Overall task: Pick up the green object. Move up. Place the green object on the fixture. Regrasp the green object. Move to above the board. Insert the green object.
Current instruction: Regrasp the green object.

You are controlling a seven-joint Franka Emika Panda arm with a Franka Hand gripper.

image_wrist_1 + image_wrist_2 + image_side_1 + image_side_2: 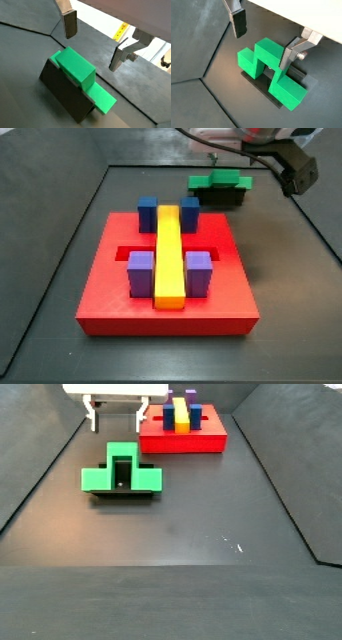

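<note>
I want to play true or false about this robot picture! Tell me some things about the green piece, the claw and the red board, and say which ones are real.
1. The green object rests on the fixture. True.
2. The gripper is squeezing the green object. False: its fingers are spread open and hold nothing; it hangs above the piece.
3. A long yellow bar lies across the middle of the board. True.
4. The green object sits in a recess of the board. False: it is off the board, on the dark floor's fixture.
5. Purple blocks stand on both sides of the yellow bar. True.
6. The board is blue. False: it is red.
</note>
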